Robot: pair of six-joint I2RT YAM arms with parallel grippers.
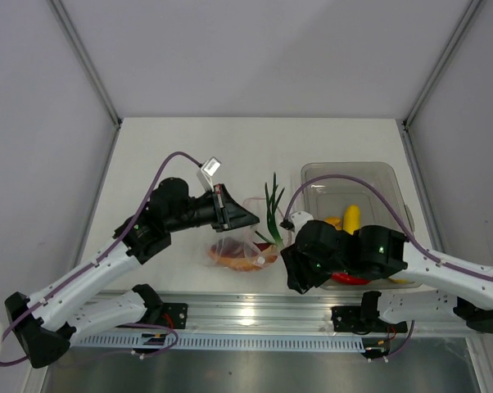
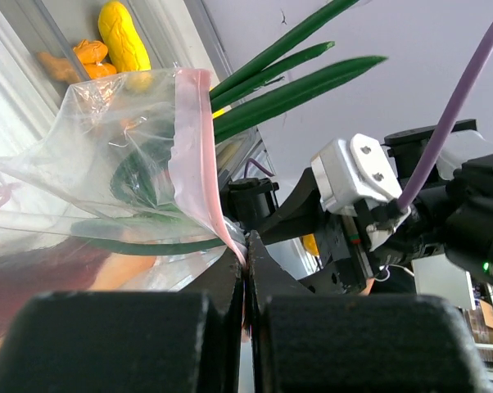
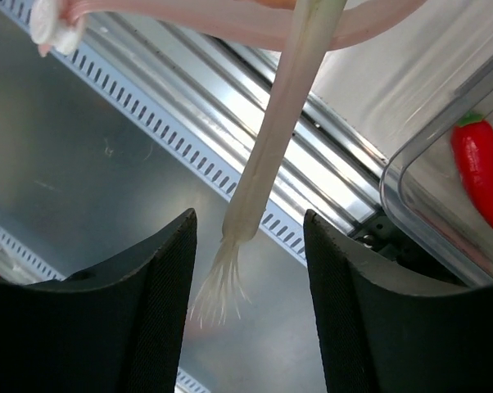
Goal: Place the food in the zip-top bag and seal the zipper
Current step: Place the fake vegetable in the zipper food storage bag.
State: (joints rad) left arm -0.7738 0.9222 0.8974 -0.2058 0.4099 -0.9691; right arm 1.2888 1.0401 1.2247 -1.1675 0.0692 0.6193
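1. Looking down in the top view, the bag (image 1: 251, 237) lies between the two arms with reddish and orange food (image 1: 230, 254) inside. The left gripper (image 1: 248, 219) is at its mouth. The right gripper (image 1: 294, 266) sits just beside the bag, below the stalks (image 1: 273, 205), whose leaves fan up past the mouth; whether they are inside I cannot tell. A yellow fruit (image 1: 351, 217) and a chili (image 1: 349, 278) lie in the bin (image 1: 386, 176).
2. Left wrist view: the jaws are pinched tight on the zipper (image 2: 199, 155), lifting that edge. The film looks thin, floppy and probably slick, so the firmer strip is the best place to hold.
3. Right wrist view: the fingers (image 3: 148, 311) stand apart with the pale stalk end hanging between them, touching neither. The stalk seems light, smooth and fairly stiff. I would grip the white shaft above the wispy roots, which look too flimsy to hold.
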